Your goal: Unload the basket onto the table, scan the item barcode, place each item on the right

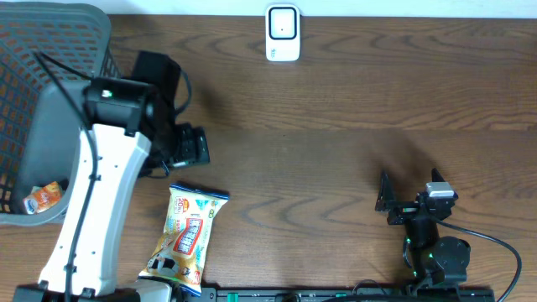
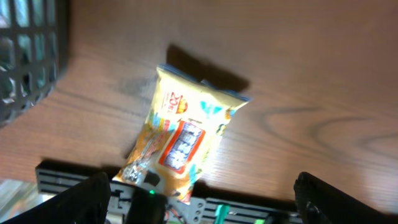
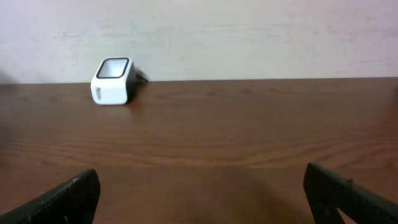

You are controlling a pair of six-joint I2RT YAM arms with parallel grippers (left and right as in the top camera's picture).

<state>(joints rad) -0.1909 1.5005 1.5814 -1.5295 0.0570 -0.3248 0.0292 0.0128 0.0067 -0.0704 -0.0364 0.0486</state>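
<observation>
The item, a yellow-orange snack packet (image 1: 186, 239) (image 2: 186, 140), lies flat on the wooden table near its front edge, its lower end over the black rail. My left gripper (image 1: 191, 147) (image 2: 205, 199) hovers above it, open, with nothing between the fingers. A white barcode scanner (image 1: 283, 33) (image 3: 113, 81) stands at the table's far edge, centre. At the front right my right gripper (image 1: 388, 201) (image 3: 205, 196) is open and empty, facing the scanner across bare wood.
A grey mesh basket (image 1: 33, 50) (image 2: 25, 56) fills the left side, with a small orange packet (image 1: 42, 197) inside. A black rail (image 2: 261, 208) runs along the table's front edge.
</observation>
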